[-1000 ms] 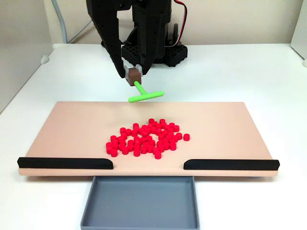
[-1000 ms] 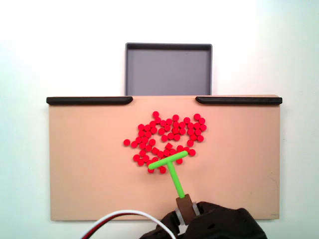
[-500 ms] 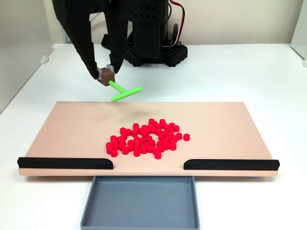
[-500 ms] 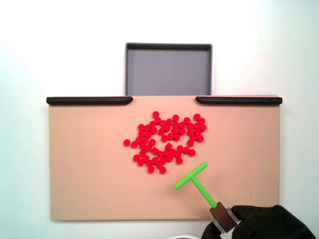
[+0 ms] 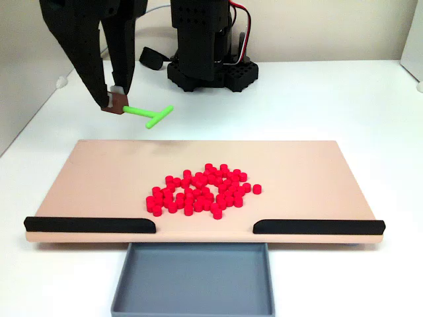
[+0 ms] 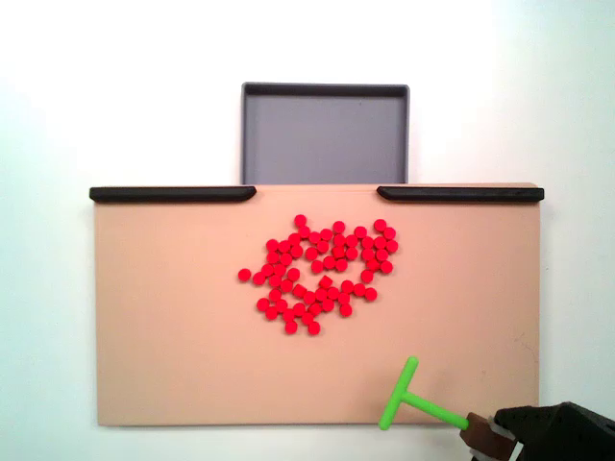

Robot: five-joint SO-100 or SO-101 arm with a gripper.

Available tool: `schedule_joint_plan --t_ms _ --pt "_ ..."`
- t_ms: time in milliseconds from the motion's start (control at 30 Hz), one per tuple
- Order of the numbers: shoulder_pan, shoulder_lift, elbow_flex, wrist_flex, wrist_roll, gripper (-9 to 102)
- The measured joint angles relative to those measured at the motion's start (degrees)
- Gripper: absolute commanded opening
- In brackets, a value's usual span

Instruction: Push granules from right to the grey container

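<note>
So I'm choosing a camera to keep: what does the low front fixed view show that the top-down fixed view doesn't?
Only the front view shows the arm's black base, its red wires, and the green pusher raised off the board. Only the top-down view shows the granules' outline in plan and the pusher's spot near the board's corner. Both show the granules, beige board, black strips, grey container and gripper.

Looks like a small robotics lab or hobby bench setup to me. I'm seeing a plain white table (image 5: 330, 99) against a bare beige wall (image 5: 317, 26), a black arm base (image 5: 208, 63) with loose red and white wires (image 5: 246, 26), and a purpose-made beige board (image 5: 297, 165) with black strips (image 5: 90, 225).
</note>
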Motion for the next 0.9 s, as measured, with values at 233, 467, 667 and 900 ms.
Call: schedule_joint_plan --t_ms 233,467,667,900 --pt "0.97 -7.73 -6.77 -0.44 -3.25 0" --pt "2.64 -12.92 -13.36 -0.53 -3.25 0" --pt "2.81 -18.19 -19.60 -0.44 -3.25 0" --pt "-0.09 -22.85 -23.99 -0.44 -3.25 0"
